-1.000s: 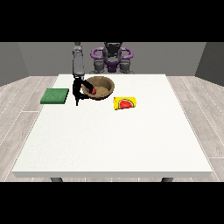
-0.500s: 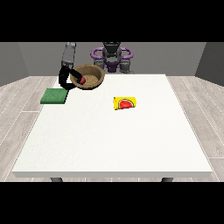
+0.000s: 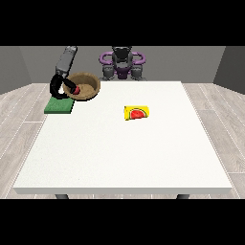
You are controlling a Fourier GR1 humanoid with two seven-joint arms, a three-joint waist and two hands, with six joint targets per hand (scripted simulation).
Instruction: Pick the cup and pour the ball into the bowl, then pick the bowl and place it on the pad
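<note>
Hand at the view's left [image 3: 59,85] grips the near-left rim of the brown bowl [image 3: 88,88], fingers curled over the edge. Bowl held up off the bench [image 3: 124,153], tilted, its opening facing the camera. Red ball [image 3: 76,89] inside, just right of the fingers. Green pad [image 3: 59,105] lies directly below the fingers. Yellow cup with watermelon print [image 3: 137,113] on its side, well to the right of the fingers.
</note>
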